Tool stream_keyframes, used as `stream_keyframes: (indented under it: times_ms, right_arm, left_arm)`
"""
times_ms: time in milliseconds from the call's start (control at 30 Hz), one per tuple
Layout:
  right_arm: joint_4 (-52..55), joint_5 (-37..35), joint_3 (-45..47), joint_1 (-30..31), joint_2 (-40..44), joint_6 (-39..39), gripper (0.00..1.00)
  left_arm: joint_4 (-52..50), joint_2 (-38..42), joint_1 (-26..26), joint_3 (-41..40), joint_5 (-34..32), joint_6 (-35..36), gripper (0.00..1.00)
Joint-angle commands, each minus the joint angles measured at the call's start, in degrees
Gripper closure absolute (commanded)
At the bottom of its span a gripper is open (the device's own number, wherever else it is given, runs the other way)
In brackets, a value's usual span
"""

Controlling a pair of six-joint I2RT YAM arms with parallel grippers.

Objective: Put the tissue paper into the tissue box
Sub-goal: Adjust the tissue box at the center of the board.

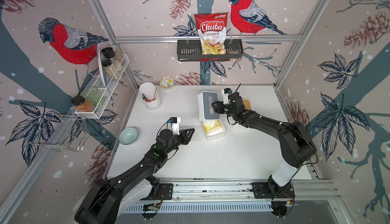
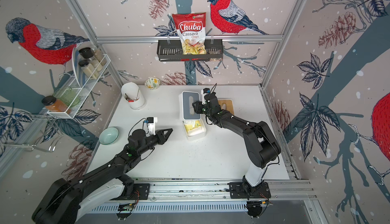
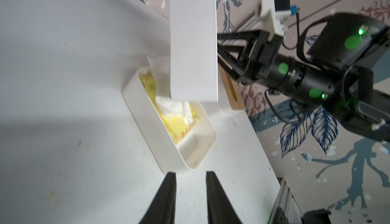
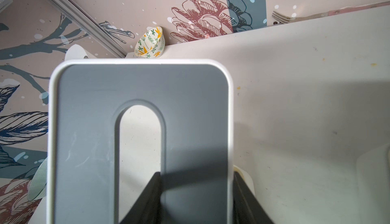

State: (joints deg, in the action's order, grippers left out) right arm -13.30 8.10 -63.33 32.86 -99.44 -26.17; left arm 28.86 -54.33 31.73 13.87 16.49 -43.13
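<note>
The tissue box's white base (image 1: 215,135) (image 2: 196,135) (image 3: 168,147) lies on the table with the yellow tissue paper pack (image 1: 210,125) (image 2: 191,126) (image 3: 173,117) inside it. A white sheet sticks up from the pack. The box's lid (image 1: 207,105) (image 2: 188,103) (image 3: 193,43) (image 4: 88,128), white with a grey slotted top, hangs tilted over the base's far end. My right gripper (image 1: 216,108) (image 2: 195,107) (image 4: 196,174) is shut on the lid, with one finger through the slot and one on the outer wall. My left gripper (image 1: 191,131) (image 2: 169,130) (image 3: 191,173) is open and empty, just short of the base's near end.
A white utensil holder (image 1: 150,98) and a floral bowl (image 1: 167,83) stand at the back left. A teal bowl (image 1: 128,135) sits by the left edge. A wooden board (image 1: 247,103) lies under the right arm. A black basket (image 1: 210,51) with a chips bag hangs on the back wall.
</note>
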Motion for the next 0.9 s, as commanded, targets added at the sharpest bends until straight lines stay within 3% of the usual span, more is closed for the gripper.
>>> stream_keyframes:
  times_ms: [0, 100, 267, 500, 667, 867]
  right_arm:
    - [-4.5, 4.1, 0.2, -0.7, -0.5, -1.1, 0.88]
    - [-5.3, 5.6, 0.4, -1.6, -0.5, -1.5, 0.88]
    - [-6.6, 7.0, 1.4, -1.7, 0.1, -2.1, 0.88]
    - [-7.2, 7.8, 2.4, -1.8, -0.5, -2.0, 0.88]
    - [-7.5, 8.1, 2.9, -1.8, -1.0, -1.9, 0.88]
    - [-6.8, 8.3, 3.2, -1.9, -2.8, -2.1, 0.89]
  left_arm:
    - [-1.1, 1.2, 4.4, -3.0, 0.6, -6.7, 0.72]
    - [3.8, -2.3, 8.6, -4.2, -0.4, -9.4, 0.72]
    - [14.5, -14.8, 13.3, -1.6, 0.8, -11.5, 0.72]
    - [31.7, -31.7, 15.6, 1.3, 2.1, -15.0, 0.73]
    - [31.0, -36.7, 16.2, 4.0, 0.4, -14.0, 0.73]
    - [24.9, -36.4, 16.3, 5.7, -4.4, -11.2, 0.74]
